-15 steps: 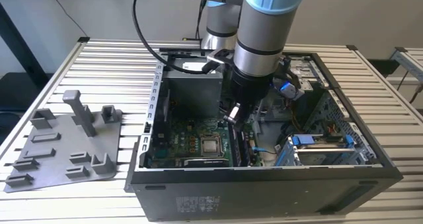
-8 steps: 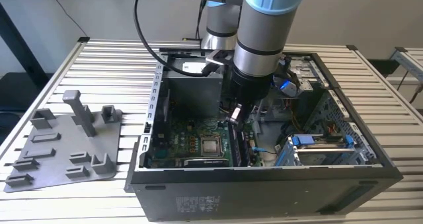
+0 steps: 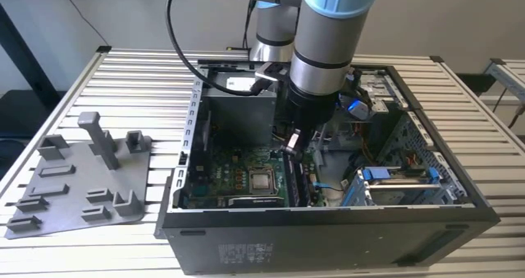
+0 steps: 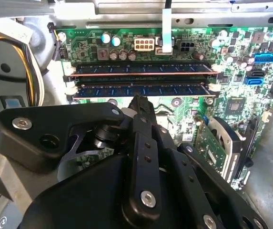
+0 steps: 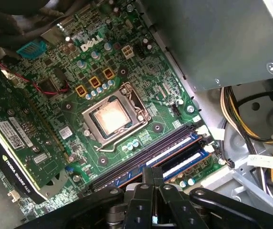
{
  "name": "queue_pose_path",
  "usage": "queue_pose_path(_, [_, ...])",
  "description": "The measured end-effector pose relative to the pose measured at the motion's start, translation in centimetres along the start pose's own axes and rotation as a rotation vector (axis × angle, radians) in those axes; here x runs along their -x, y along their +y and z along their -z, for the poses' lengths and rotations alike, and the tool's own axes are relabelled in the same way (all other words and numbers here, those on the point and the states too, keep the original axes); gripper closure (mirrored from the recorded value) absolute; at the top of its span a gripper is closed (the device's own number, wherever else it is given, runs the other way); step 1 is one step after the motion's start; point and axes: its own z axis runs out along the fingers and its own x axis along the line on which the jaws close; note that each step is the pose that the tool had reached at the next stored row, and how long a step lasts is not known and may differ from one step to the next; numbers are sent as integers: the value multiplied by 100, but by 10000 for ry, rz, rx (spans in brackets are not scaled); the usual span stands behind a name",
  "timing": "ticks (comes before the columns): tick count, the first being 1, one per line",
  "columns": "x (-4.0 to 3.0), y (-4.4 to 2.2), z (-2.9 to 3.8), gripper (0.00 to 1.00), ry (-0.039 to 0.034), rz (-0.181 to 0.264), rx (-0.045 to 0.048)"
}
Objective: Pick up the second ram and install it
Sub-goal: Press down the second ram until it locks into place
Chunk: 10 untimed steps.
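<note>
The second ram (image 4: 141, 89) lies seated in its slot on the green motherboard (image 5: 141, 95), just beside the other memory stick (image 4: 141, 69), the two running parallel in both wrist views. The pincer (image 4: 138, 102) hangs right above the second ram with its black fingers drawn together, holding nothing. The open computer case (image 3: 328, 229) sits on the slatted counter (image 3: 139, 75), near a grey plastic tray (image 3: 74, 186)
</note>
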Motion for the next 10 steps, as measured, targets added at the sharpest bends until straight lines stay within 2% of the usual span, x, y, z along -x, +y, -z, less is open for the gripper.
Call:
queue_pose_path(6, [0,0,-6,89,-4,479,-1])
queue_pose_path(10, [0,0,-12,89,-4,1097,-3])
